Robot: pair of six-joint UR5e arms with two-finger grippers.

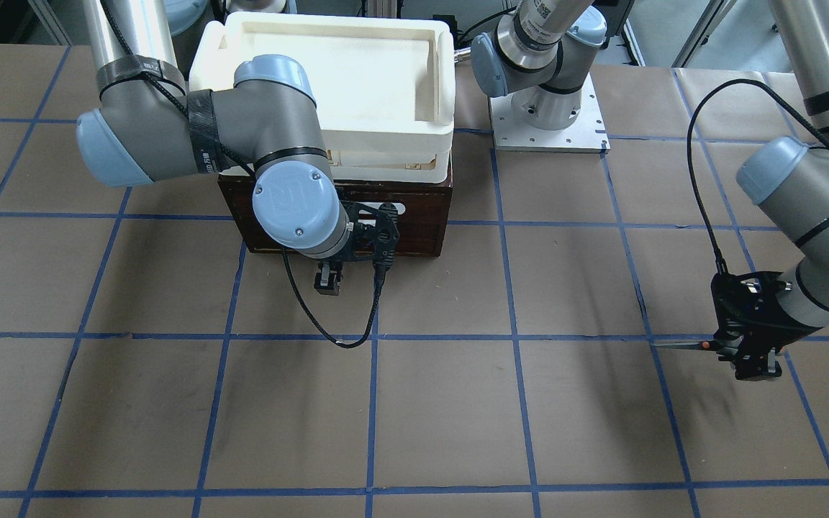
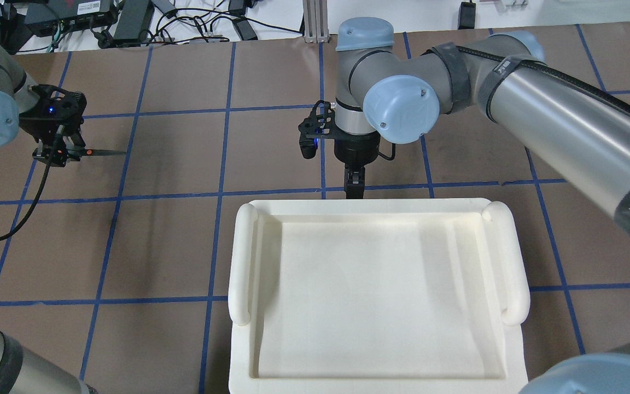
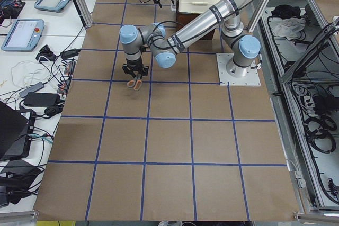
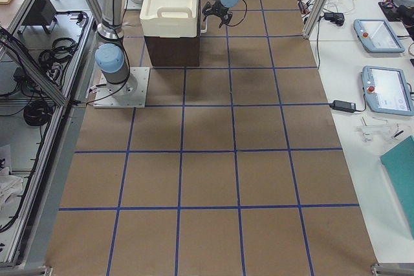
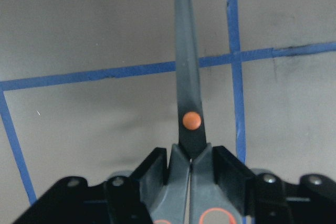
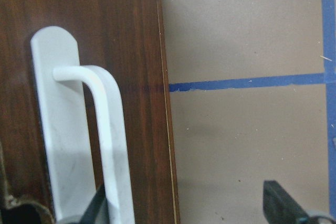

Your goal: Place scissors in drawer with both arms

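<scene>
My left gripper (image 1: 754, 357) is shut on the scissors (image 1: 684, 345) and holds them well above the table at my far left. In the left wrist view the closed dark blades (image 5: 186, 72) point away from the fingers, which clamp the neck just behind the orange pivot dot. The scissors also show in the overhead view (image 2: 99, 152). My right gripper (image 1: 328, 280) is open and empty and hangs in front of the closed dark-brown drawer (image 1: 422, 216). In the right wrist view the white bar handle (image 6: 113, 145) lies right by one fingertip (image 6: 98, 207).
A cream-white plastic tray (image 2: 241, 262) sits on top of the drawer cabinet and hides it from overhead. The left arm's base plate (image 1: 547, 122) stands beside the cabinet. Brown paper with blue tape lines covers the table.
</scene>
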